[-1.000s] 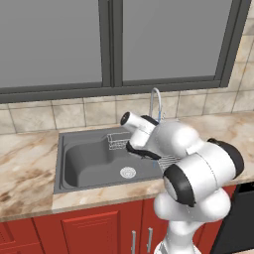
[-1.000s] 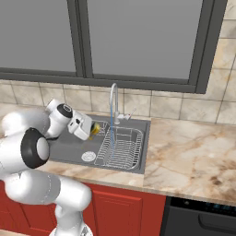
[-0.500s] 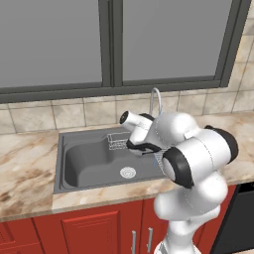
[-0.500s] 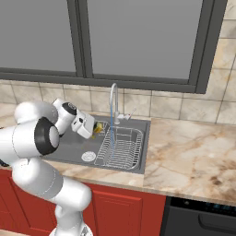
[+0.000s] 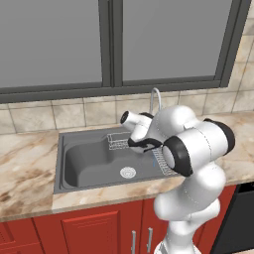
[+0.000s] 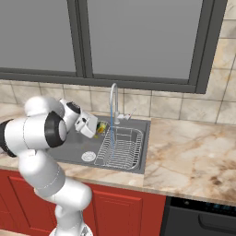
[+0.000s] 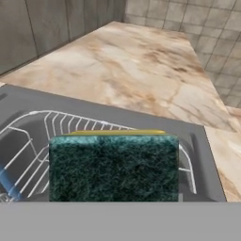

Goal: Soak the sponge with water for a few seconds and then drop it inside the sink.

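Sponge position: the sponge [image 6: 100,127] sits at the tip of the end effector [image 6: 97,129], held above the sink [image 6: 69,151], just left of the wire rack [image 6: 120,146] and near the water.
Sponge facing: in the hand view the dark green scrub face of the sponge [image 7: 113,167] is turned toward the camera, with a thin strip of yellow body showing along its top edge.
Sponge long axis: it runs side to side across the hand view; in the right base view the block is too small to read which way it lies in the room.
End effector: closed on the sponge, which is clamped between the jaws; the finger tips themselves are hidden behind the block in the hand view.
End effector in left view: the hand is tucked behind the wrist and forearm, above the right part of the sink [image 5: 89,163].
Water: a thin pale blue stream of water [image 6: 112,126] falls straight down from the spout of the faucet [image 6: 113,99] onto the wire rack; the sponge is just beside it, and contact cannot be judged. A blue streak of water [image 7: 9,184] crosses the lower left of the hand view.
Sink: dark grey basin with a round silver drain [image 5: 128,172]; a small wire basket [image 5: 119,141] sits at its back.
Worktop: beige veined marble worktop [image 6: 193,156] surrounding the sink on both sides.
Room: beige tiled wall, a dark-framed window [image 6: 138,41] above the faucet, red cabinets [image 5: 74,233] below.
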### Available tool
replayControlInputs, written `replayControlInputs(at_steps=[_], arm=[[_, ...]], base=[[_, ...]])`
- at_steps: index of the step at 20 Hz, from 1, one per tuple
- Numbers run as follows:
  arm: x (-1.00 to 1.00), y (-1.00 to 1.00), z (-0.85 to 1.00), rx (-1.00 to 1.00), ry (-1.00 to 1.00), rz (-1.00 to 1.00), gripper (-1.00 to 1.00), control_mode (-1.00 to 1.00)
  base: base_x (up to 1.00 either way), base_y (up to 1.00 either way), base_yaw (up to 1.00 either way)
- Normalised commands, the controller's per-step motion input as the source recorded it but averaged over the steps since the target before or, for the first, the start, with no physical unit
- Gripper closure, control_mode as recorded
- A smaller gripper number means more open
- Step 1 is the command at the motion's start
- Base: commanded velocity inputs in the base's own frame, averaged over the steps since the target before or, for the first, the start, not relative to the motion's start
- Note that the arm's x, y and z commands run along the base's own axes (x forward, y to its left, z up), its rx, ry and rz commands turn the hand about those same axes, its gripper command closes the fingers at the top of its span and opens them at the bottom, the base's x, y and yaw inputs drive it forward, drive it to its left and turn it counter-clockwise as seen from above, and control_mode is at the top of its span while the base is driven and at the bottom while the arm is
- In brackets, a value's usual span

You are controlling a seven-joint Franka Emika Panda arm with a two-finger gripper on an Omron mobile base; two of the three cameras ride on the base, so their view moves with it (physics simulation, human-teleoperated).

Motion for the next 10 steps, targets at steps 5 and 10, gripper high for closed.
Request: replayControlInputs(at_steps=[5, 10], arm=[[0.05, -0.10, -0.05, -0.01, 0.00, -0.04, 1.00, -1.00], [0.15, -0.12, -0.11, 0.00, 0.00, -0.06, 1.00, -1.00]], base=[[0.00, 0.00, 0.00], [0.00, 0.00, 0.00]])
